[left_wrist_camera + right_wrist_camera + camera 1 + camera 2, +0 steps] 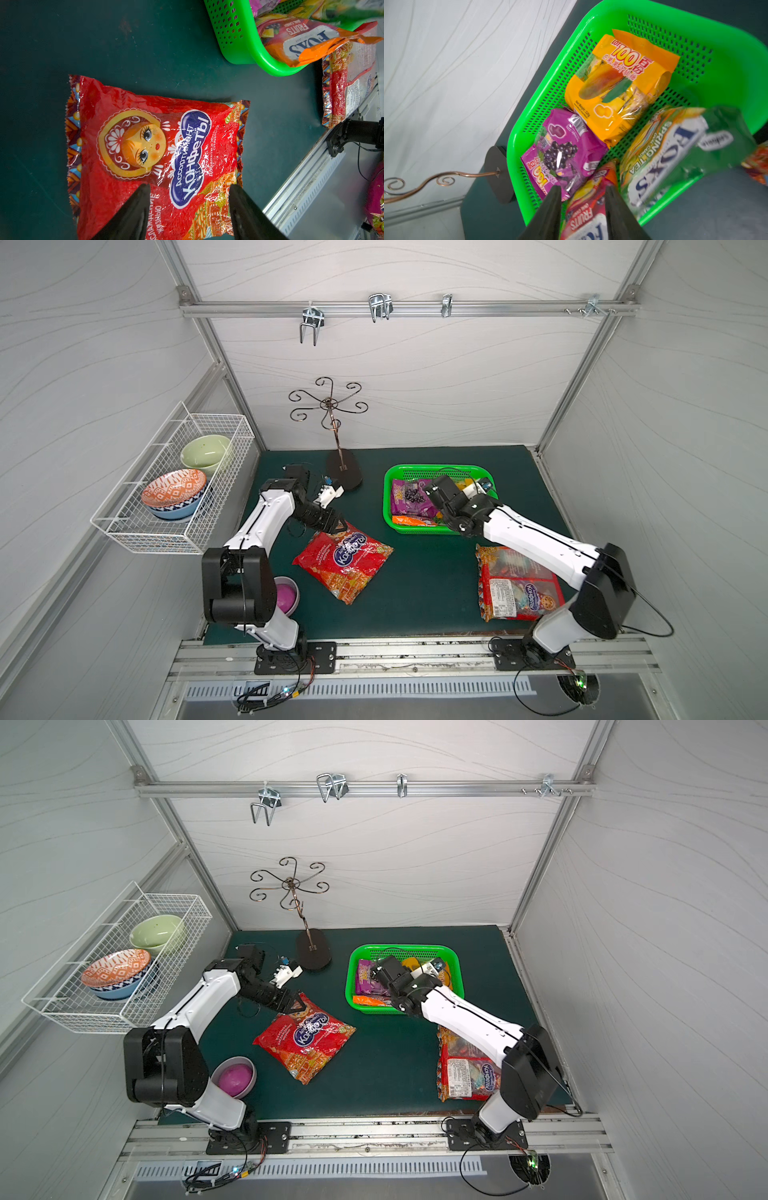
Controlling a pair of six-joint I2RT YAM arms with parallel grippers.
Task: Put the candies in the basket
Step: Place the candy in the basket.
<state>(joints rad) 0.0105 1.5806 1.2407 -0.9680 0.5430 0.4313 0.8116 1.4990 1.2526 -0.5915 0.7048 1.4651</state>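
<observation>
right hand [583,188], jaws apart, above the orange bag [582,222] in the basket [737,52].

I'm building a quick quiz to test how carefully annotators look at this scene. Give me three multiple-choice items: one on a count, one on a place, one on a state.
1. How many large red crinkly candy bags lie on the dark green mat, outside the bright green perforated plastic basket?
A none
B two
C four

2. Where is the purple grape candy bag?
A in the green basket
B on the mat
C under a red bag

3. The left gripper is:
A shut on a red bag
B open above a red bag
C shut and empty

Answers:
1 B: both top views show two red bags on the mat.
2 A: the right wrist view shows it inside the basket walls.
3 B: the left wrist view shows the jaws apart over the bag.
</observation>
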